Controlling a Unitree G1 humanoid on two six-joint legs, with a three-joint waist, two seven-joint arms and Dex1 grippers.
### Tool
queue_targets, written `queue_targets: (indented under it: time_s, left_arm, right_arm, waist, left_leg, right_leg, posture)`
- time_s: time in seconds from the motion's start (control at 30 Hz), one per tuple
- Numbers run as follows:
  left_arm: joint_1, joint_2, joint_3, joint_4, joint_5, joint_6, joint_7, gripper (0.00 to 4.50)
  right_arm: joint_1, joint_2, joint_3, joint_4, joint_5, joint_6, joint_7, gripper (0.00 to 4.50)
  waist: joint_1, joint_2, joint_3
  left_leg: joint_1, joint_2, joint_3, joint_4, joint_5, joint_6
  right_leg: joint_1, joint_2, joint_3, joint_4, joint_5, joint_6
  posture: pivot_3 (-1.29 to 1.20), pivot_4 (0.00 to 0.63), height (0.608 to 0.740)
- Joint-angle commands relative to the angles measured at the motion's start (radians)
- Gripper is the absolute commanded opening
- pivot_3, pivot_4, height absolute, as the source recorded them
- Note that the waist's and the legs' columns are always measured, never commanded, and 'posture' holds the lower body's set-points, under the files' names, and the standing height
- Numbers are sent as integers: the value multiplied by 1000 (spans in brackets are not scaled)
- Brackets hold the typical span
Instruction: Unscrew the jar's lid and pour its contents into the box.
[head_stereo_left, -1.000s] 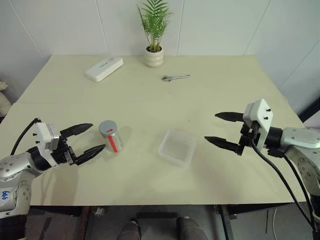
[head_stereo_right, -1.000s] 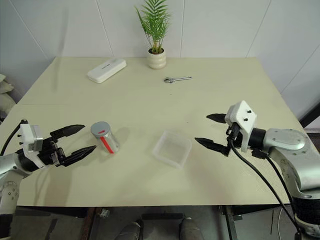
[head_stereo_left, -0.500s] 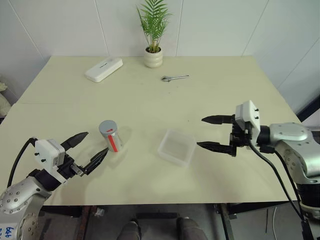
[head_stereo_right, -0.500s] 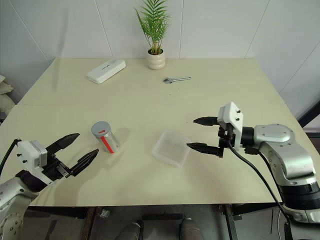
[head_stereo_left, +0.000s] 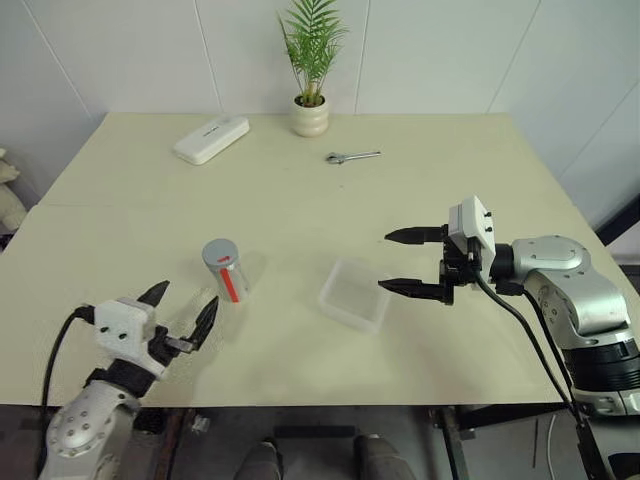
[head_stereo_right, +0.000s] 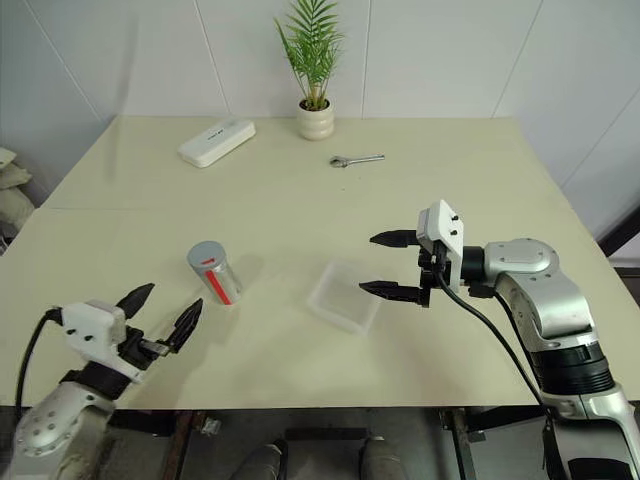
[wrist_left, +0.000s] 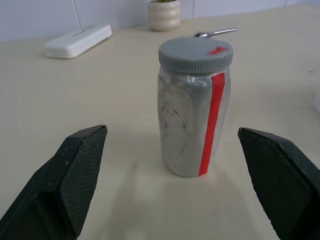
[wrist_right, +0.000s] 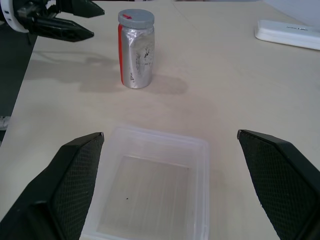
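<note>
The left gripper (head_stereo_left: 180, 313) hovers low over the near edge of the tabletop (head_stereo_left: 300, 210), its two black fingers spread wide and holding nothing. Just beyond its fingertips, and lined up with the gap between them in the left wrist view, the jar (wrist_left: 194, 107) stands upright on the tabletop, apart from both fingers. The gray lid (wrist_left: 195, 53) sits on top of the jar, its small red mark showing near the rim above the red stripe that runs down the jar's side. The jar wall is silvery and opaque, so I cannot tell where the contents lie inside. The right gripper (head_stereo_left: 400, 261) points across toward the robot's left, its fingers likewise spread wide and empty, one above the other in the head views. Its lower fingertip reaches over the near edge of the box (head_stereo_left: 352, 294), which lies flat on the tabletop just ahead of that gripper, between it and the jar. In the right wrist view the box sits between the two fingers with the jar farther off behind it. Well beyond both grippers, near the far edge, stand a potted plant (head_stereo_left: 310, 70), a white oblong device (head_stereo_left: 210, 138) and a small wrench (head_stereo_left: 351, 156).
</note>
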Motion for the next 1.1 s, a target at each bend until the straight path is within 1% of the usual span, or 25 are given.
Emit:
queue_targets:
  time_s: [0.03,0.2,0.63,0.93,1.1]
  left_arm:
    - [-14,-30,-45,-18,62,-19,50,4479]
    - [-94,-69,-117,49,154,-30,115,4479]
    - [-233,-173,-204,175,229,-43,189,4479]
    - [-324,-194,-195,249,248,-75,223,4479]
    - [-362,-180,-170,281,242,-79,223,4479]
  right_arm:
    - [-16,4,-20,-25,6,-15,2,4500]
    - [3,2,-29,-47,2,-13,-16,4500]
    - [40,-2,-40,-113,15,4,-54,4500]
    - [36,-1,-43,-109,8,6,-76,4500]
    - [38,-5,-43,-110,5,5,-85,4500]
  waist:
    - [3,0,0]
    - [10,0,0]
    - [10,0,0]
    - [11,0,0]
    - [11,0,0]
  left_leg:
    - [0,0,0,0,0,0]
    - [0,0,1,2,0,0]
    - [0,-1,1,3,0,0]
    - [-1,-1,1,3,0,0]
    - [0,-1,1,3,0,0]
  right_leg:
    - [0,0,0,0,0,0]
    - [1,0,1,0,1,0]
    - [0,0,1,-1,2,1]
    - [0,0,2,-1,3,2]
    - [0,0,1,-1,4,6]
  posture:
    - [0,150,740]
    - [0,150,740]
    - [0,150,740]
    - [0,150,740]
    - [0,150,740]
